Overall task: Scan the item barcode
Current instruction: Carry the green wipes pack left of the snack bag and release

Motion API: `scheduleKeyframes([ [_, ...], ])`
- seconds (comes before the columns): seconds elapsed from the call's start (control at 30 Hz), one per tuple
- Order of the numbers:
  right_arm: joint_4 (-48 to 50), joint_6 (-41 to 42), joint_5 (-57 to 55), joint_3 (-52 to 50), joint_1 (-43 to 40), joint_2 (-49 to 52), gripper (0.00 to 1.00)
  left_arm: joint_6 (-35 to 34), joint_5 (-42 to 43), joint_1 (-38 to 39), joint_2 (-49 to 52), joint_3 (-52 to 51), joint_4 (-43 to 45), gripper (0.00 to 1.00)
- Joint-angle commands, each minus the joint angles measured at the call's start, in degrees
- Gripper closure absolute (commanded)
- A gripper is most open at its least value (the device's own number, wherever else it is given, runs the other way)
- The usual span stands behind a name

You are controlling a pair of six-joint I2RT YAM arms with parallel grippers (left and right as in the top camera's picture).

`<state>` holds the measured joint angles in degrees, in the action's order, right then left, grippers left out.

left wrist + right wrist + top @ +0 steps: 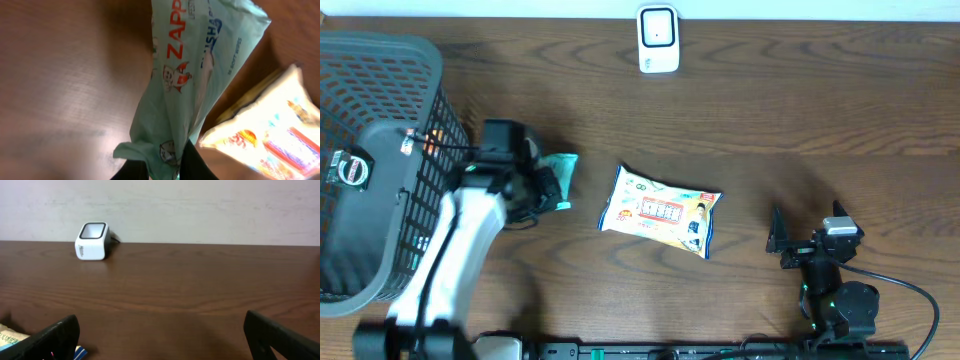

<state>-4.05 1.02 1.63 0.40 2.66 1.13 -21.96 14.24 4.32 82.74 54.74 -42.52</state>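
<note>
My item is the mint-green wipes pack, pinched at one crimped end by the left gripper, whose jaws stand narrow on the film. It hangs by the plastic basket, left of the yellow snack packet lying flat on the table. I judge the pick done and the scan not yet made: the white barcode scanner sits well apart at the far edge, and I see no barcode turned toward it. The right gripper stands wide and empty. On the pack I read red "ZAPP" and small "soft wipes"; the packet's print is too blurred.
</note>
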Motion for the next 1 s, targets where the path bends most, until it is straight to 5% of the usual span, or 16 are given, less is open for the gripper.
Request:
scheduleKeyframes([
  [0.0, -0.24, 0.63, -0.17, -0.04, -0.37, 0.02, 0.01, -5.97, -3.17, 3.04, 6.05, -0.28, 4.11, 0.92],
  [0.13, -0.22, 0.63, -0.17, -0.04, -0.37, 0.02, 0.01, -7.63, -3.13, 6.86, 11.34, -0.28, 8.46, 0.83],
  [0.23, -0.24, 0.61, -0.17, -0.04, -0.37, 0.02, 0.01, -7.78, -3.15, 9.51, 13.4, -0.28, 9.75, 0.62],
  [0.6, -0.24, 0.63, -0.17, -0.04, -0.37, 0.02, 0.01, -6.27, -3.15, 14.14, 12.37, 1.07, 11.65, 0.36],
  [0.97, -0.24, 0.63, -0.17, -0.04, -0.37, 0.02, 0.01, -1.46, -8.26, 7.72, -13.42, 13.07, 7.78, 0.05],
])
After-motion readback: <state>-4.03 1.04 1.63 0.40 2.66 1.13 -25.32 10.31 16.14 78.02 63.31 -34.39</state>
